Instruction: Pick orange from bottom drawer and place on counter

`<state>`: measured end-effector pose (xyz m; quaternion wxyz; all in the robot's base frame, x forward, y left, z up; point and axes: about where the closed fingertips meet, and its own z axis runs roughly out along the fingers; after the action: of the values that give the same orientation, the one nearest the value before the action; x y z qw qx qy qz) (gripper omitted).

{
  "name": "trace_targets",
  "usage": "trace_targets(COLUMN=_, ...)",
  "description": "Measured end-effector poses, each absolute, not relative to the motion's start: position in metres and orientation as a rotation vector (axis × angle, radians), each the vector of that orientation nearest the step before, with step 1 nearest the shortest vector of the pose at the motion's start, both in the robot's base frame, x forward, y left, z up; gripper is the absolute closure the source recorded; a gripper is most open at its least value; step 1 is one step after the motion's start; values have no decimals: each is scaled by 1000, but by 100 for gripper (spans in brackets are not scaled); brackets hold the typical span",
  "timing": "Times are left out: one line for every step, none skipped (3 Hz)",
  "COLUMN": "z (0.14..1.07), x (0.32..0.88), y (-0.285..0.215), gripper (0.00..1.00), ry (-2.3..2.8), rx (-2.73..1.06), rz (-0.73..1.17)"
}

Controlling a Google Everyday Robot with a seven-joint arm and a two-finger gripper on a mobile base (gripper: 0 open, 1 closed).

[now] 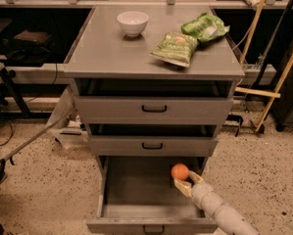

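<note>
The orange point(180, 171) is in the open bottom drawer point(136, 212), at its right rear, just below the middle drawer's front. My gripper point(186, 182) reaches into the drawer from the lower right on its pale arm and is shut on the near side of the orange. The counter point(111, 53) is the grey top of the cabinet, above the three drawers.
A white bowl point(133, 23) stands at the counter's back left. Two green snack bags point(175, 47) point(205, 27) lie on its right half. The top drawer point(154, 109) and middle drawer point(152, 145) stick out slightly. Wooden poles lean at the right.
</note>
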<state>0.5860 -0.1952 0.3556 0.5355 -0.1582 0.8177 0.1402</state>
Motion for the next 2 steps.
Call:
trace_targets(z=408, x=530, y=-205, gripper=100, ry=1850, rx=-430, rz=248)
trace_targets(z=488, x=496, y=-213, gripper=100, ry=1737, rx=-485, rz=97)
